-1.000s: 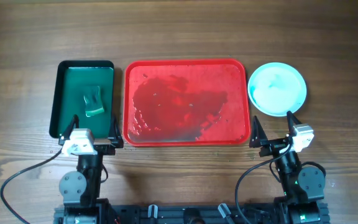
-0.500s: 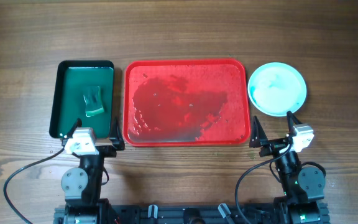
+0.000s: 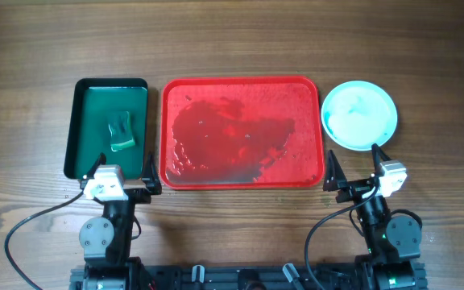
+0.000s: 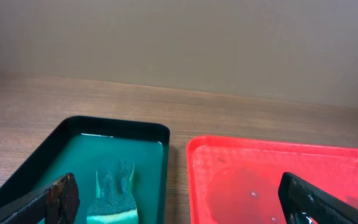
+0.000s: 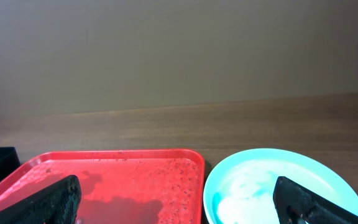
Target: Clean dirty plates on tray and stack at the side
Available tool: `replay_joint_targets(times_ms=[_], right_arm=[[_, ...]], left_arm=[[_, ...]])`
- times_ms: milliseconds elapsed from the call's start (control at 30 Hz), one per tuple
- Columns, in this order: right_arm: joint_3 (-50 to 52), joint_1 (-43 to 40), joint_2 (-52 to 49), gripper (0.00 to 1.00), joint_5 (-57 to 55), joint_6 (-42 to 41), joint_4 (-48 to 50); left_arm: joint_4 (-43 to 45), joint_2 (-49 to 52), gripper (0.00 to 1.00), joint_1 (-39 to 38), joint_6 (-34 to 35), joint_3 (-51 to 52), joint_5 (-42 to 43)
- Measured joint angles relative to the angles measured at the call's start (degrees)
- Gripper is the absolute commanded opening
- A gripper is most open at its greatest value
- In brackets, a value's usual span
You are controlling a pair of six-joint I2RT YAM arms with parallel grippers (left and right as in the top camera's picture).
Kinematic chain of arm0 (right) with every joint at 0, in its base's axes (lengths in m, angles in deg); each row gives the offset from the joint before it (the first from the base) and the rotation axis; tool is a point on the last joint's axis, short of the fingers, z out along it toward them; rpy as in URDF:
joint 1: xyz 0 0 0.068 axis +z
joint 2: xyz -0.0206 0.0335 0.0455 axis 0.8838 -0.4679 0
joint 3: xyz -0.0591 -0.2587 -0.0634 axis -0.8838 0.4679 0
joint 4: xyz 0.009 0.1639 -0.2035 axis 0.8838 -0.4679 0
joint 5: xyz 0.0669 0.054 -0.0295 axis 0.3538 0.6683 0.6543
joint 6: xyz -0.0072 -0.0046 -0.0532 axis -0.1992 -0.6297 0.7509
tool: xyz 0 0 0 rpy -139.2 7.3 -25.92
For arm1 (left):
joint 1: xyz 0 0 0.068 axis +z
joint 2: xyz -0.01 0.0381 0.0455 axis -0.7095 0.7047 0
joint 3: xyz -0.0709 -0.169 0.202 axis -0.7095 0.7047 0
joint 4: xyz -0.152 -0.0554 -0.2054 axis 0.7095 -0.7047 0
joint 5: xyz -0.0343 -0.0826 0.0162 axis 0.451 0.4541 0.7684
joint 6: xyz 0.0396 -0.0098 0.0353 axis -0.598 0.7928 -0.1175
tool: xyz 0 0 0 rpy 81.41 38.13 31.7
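A wooden tabletop (image 3: 232, 40) before a plain wall: the red tray (image 3: 240, 81) carries no plates, which lie just off its right rim.
The plates (image 3: 359, 115) read as one pale disc, so their count is unclear. A sponge (image 3: 121, 131) lies in the dark green tray (image 3: 111, 81). The job looks nearly finished, so the arms are best parked clear of the pile. The left gripper (image 3: 123, 165) and right gripper (image 3: 353, 161) gape wide, holding nothing.
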Motion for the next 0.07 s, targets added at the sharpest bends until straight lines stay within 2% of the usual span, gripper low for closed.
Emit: replay_joint_targets(times_ms=[67], right_arm=[[0.0,0.0,0.0,1.0,0.0,0.0,0.0]], left_arm=[[0.0,0.0,1.0,0.0,0.0,0.0,0.0]])
